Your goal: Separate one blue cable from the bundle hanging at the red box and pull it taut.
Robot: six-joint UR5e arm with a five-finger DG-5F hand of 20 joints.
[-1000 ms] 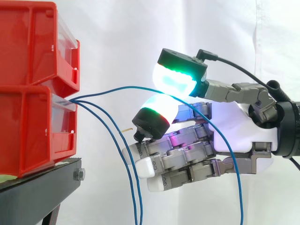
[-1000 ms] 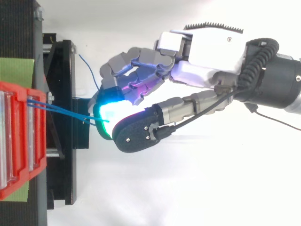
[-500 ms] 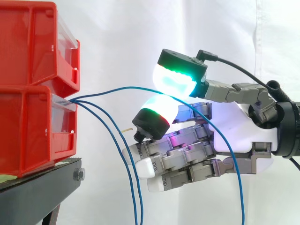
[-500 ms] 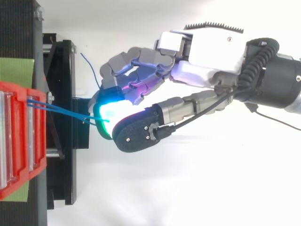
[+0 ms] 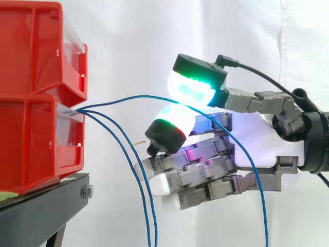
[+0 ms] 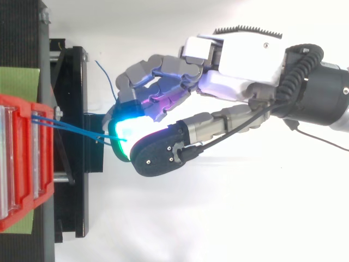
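**Desk:** Where is the robot hand now?

**Me:** I have it just off the front of the lower red box, level with its opening, palm turned sideways. It is clenched on one blue cable. The line leaves the box, arcs up and over, and passes between the two glowing fingertips, which close on it from above and below. The other fingers are curled underneath, out of the way.

**Desk:** And the rest of the bundle?

**Me:** The other two cables drop from the same opening and hang just beside the curled fingers, apart from the one I hold. I judge the separating done.

**Desk:** Taut?

**Me:** No. My cable bows between box and pads, and its loose tail falls across the palm and down. I took it close to the box because the strands fan out there and one can be caught alone. The slack will only come out when I draw the arm back, away from the bench.

**Desk:** Risk?

**Me:** A thin line between thick pads may slip, and I cannot tell how firmly it is pinched.
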